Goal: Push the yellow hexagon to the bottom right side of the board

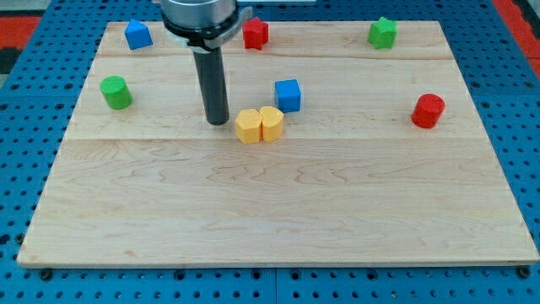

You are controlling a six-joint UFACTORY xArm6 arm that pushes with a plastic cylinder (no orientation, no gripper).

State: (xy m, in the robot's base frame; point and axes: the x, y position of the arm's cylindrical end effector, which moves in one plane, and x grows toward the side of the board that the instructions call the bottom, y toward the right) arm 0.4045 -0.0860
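Note:
The yellow hexagon [248, 127] sits near the middle of the wooden board [278, 211], touching a second yellow block [272, 122] on its right. My tip [218, 121] rests on the board just left of the yellow hexagon, a small gap apart. The dark rod rises from it to the arm's mount at the view's top.
A blue cube [288, 95] stands just above and right of the yellow pair. A green cylinder [116, 92] is at the left, a blue block [137, 35] top left, a red block [255, 33] top middle, a green block [382, 32] top right, a red cylinder [428, 111] at the right.

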